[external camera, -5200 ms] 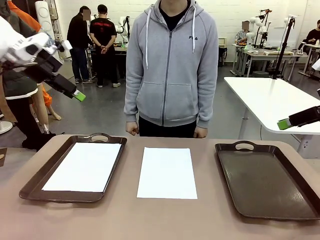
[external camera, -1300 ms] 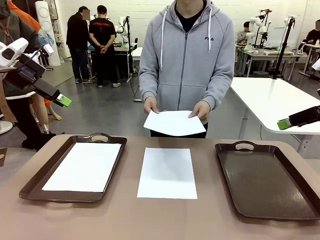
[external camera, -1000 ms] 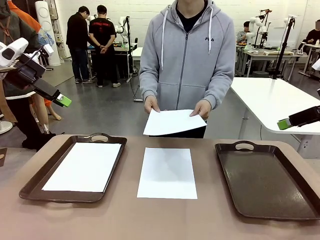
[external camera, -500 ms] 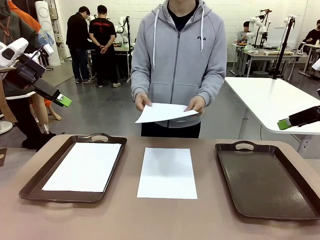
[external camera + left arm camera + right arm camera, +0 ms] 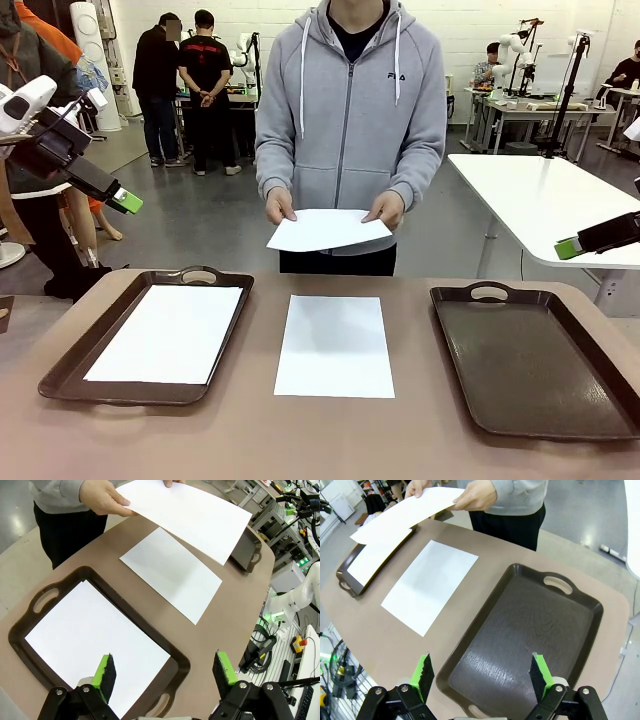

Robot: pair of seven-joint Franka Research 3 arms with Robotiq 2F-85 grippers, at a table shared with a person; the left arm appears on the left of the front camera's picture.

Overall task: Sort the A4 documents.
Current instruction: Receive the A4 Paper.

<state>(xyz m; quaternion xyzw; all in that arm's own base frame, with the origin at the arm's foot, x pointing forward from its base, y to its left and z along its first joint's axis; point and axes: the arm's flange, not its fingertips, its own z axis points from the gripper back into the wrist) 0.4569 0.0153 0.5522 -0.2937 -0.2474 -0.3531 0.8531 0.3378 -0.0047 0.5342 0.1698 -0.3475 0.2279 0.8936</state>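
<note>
Front view: the person's hands hold one A4 document at upper centre. A second sheet lies flat mid-frame, and a third sheet lies in the left tray. Each is thin, white and blank.

Left wrist view: left gripper, jaws apart, empty.

Right wrist view: right gripper, jaws apart, over the empty right tray.

Recommended: pinch one edge only, once the sheet is presented.

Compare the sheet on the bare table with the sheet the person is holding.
The table sheet lies flat on the table, between the left tray and the right tray; the held sheet is up in the air at the far side. Nobody touches the table sheet; the person's hands grip the held sheet at both sides. Both are plain white, blank-looking rectangles.
</note>
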